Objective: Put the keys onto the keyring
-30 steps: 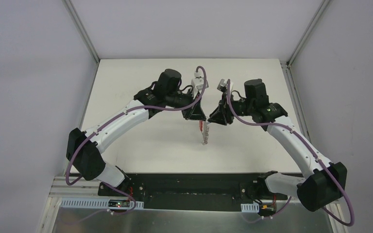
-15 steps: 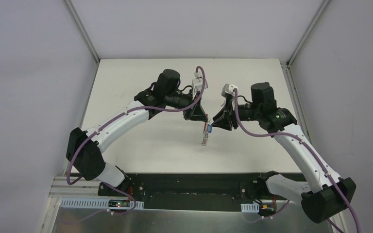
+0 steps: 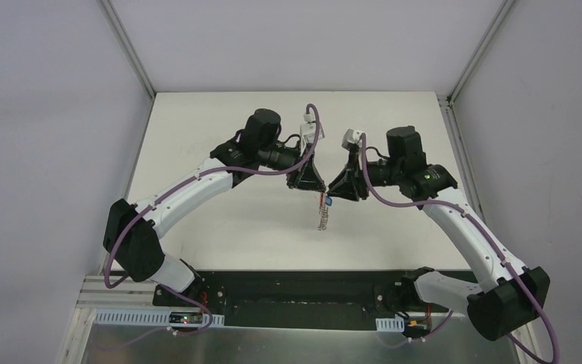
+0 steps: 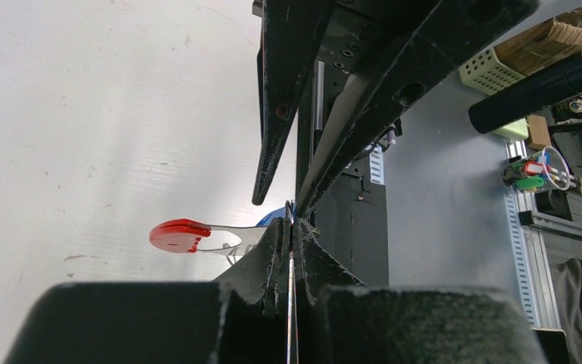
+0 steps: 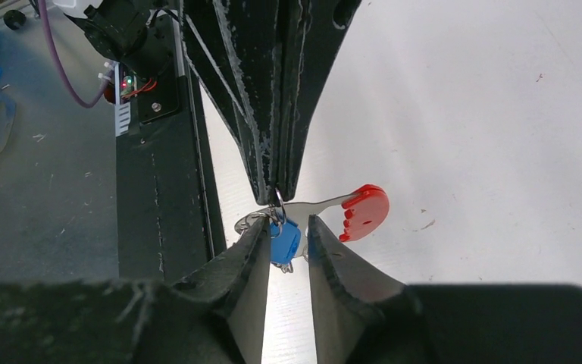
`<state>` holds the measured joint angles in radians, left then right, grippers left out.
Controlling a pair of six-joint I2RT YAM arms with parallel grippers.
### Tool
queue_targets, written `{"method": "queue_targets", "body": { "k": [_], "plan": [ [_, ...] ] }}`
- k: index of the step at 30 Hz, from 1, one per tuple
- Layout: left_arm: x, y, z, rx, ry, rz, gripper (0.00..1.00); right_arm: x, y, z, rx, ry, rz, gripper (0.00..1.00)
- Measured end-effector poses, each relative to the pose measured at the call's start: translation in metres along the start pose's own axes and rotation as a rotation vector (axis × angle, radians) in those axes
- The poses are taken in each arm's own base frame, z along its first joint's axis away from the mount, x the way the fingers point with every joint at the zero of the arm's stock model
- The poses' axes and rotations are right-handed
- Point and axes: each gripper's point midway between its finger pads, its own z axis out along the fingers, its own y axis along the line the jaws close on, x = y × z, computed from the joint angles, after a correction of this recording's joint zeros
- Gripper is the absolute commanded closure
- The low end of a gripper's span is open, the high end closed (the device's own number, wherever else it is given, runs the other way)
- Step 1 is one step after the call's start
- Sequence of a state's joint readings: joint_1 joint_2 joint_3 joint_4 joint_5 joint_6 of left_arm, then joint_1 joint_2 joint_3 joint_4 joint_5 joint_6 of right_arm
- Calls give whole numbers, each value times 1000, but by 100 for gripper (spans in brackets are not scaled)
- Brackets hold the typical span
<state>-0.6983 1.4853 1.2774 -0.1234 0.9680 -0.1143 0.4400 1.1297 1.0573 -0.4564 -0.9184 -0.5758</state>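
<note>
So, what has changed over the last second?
The right gripper drew back to the right, then came in again toward the left gripper; it now straddles the blue key. The left gripper stayed put, shut on the keyring.

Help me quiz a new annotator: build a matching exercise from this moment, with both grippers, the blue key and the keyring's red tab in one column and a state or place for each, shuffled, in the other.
1. left gripper
2. right gripper
3. blue key
4. red tab

A. between the right gripper's fingers
B. shut on the keyring
C. jaws apart
D. jutting out sideways from the left gripper's tips

Pairs: 1-B, 2-C, 3-A, 4-D
</note>
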Motion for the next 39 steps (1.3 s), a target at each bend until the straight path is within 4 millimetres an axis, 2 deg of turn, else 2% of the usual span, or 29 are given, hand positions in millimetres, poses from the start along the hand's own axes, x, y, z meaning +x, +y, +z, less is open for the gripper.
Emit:
{"method": "queue_targets", "body": {
  "k": [6, 10, 21, 24, 29, 33, 39],
  "plan": [
    [-1, 0, 0, 3, -5, 3, 100, -3, 4, 2, -27, -7, 8, 86],
    [-2, -1, 0, 5, -7, 4, 100, -4, 6, 2, -43, -10, 15, 100],
    [1, -1, 0, 18, -2, 25, 99, -2, 8, -1, -38, 21, 20, 100],
    [0, 0, -1, 6, -5, 73, 84, -4, 9, -2, -20, 49, 7, 100],
    [2, 7, -7, -51, 14, 127, 66, -10, 9, 1, 1, 91, -24, 100],
    [2, 9, -10, -74, 33, 150, 60, -10, 10, 4, 4, 116, -30, 100],
    [-9, 4, -12, -63, 24, 201, 60, -6, 9, 7, 4, 136, -17, 100]
  ]
}}
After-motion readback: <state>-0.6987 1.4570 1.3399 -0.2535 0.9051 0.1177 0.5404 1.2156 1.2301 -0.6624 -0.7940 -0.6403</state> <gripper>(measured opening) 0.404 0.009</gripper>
